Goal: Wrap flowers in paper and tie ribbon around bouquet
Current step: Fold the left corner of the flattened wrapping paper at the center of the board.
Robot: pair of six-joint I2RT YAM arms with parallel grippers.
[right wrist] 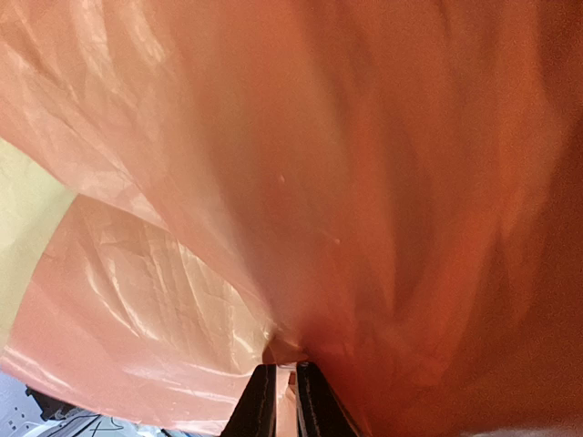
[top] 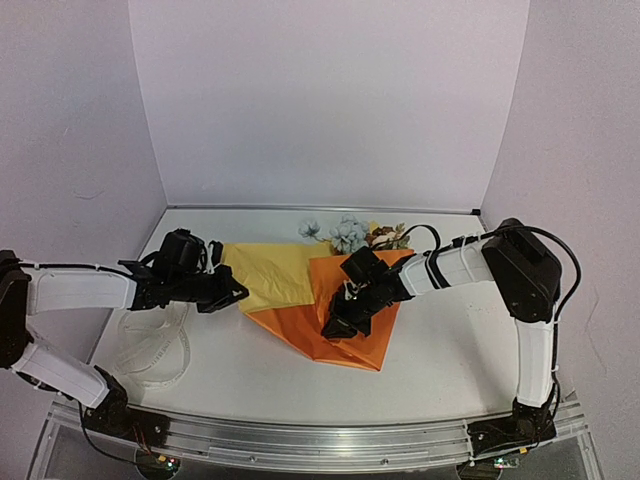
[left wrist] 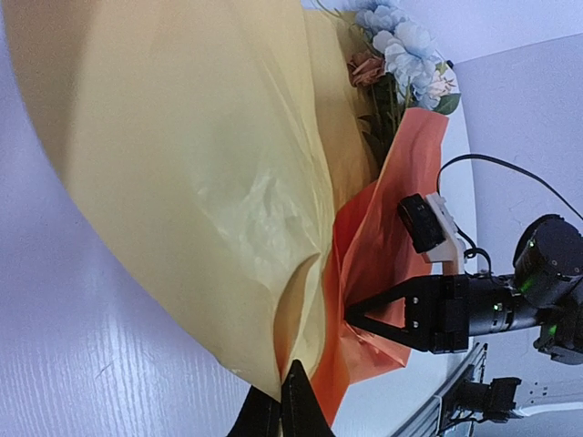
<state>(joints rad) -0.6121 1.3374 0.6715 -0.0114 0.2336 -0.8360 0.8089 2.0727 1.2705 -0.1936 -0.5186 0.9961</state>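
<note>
The paper lies mid-table with its pale yellow sheet (top: 268,275) on the left and its orange sheet (top: 352,325) on the right, folded up over the flowers (top: 350,233), whose blue and white blooms stick out at the far edge. My left gripper (left wrist: 282,378) is shut on the yellow sheet's near edge (left wrist: 200,182). My right gripper (right wrist: 285,366) is shut on a pinch of orange paper (right wrist: 364,182). The left wrist view shows the blooms (left wrist: 401,45) too. The ribbon (top: 152,348) lies in loose loops on the table under my left arm.
Pale walls close the table (top: 450,370) on the left, back and right. A metal rail (top: 300,440) runs along the front edge, by the arm bases. A black cable (top: 560,250) loops off my right arm.
</note>
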